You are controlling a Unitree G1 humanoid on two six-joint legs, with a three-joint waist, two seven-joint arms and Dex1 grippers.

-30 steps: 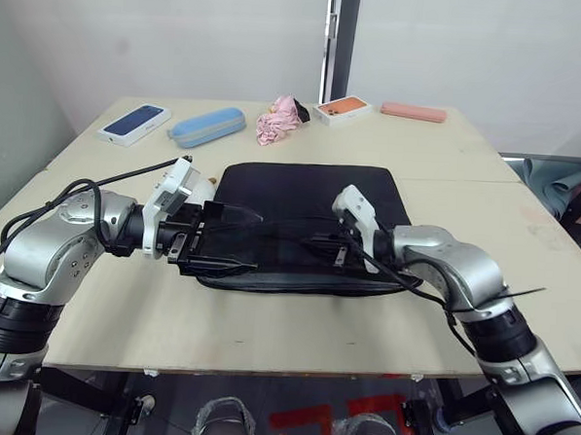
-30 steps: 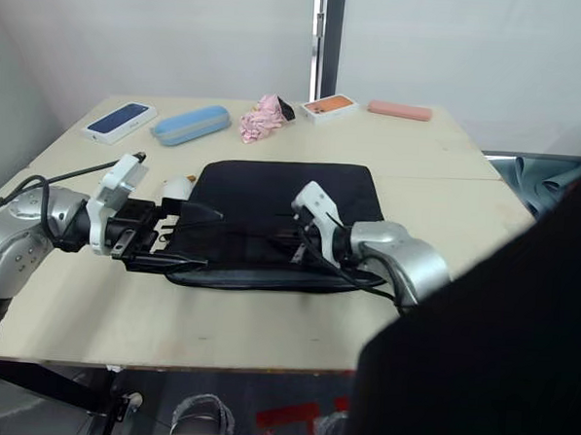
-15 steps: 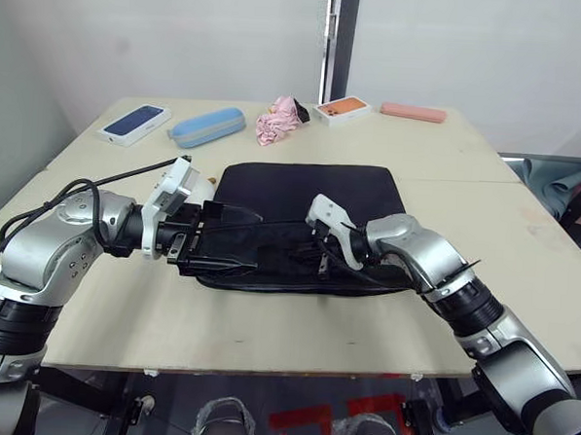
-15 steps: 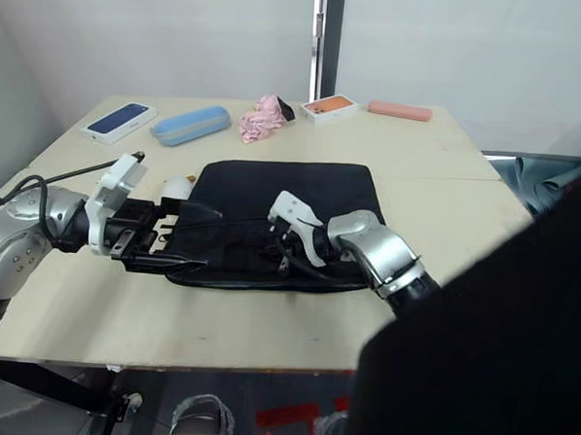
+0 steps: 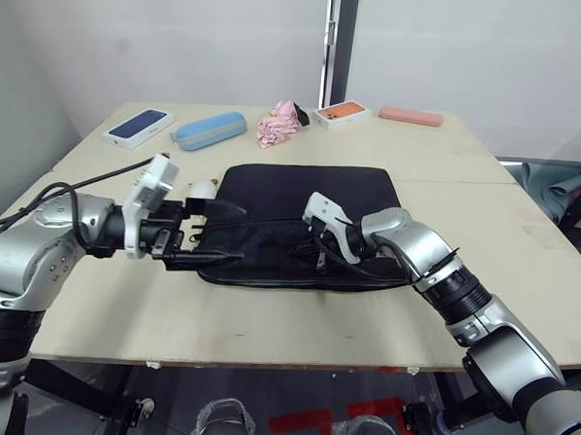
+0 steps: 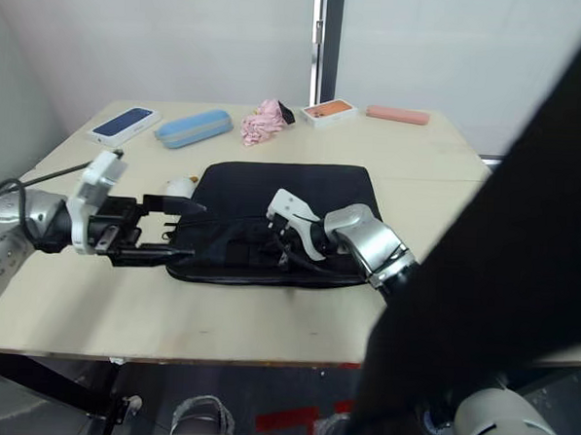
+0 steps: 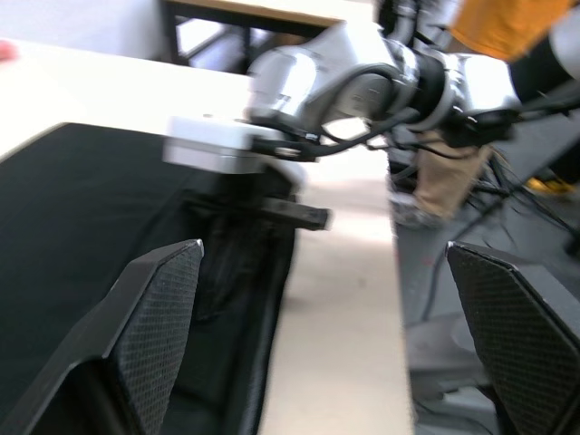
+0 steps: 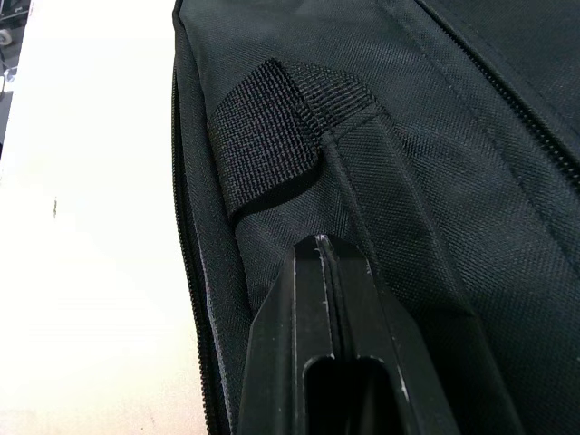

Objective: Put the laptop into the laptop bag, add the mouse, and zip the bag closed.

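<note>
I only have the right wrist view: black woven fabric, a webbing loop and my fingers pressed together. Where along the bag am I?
Observer: The right gripper sits near the middle of the near long edge of the large black fabric laptop bag, which lies flat on the light wooden table.
Operator: And the left gripper?
Observer: The left gripper is at the bag's left end, fingers wide open.
Operator: Anything loose near it?
Observer: A small white object lies on the table beside the bag's far left corner; I cannot tell what it is.

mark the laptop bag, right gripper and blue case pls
laptop bag (image 5: 312,187): left eye view, bare top panel.
right gripper (image 8: 319,258): right wrist view, closed finger tips against the bag.
blue case (image 5: 209,129): left eye view, middle of lid.
</note>
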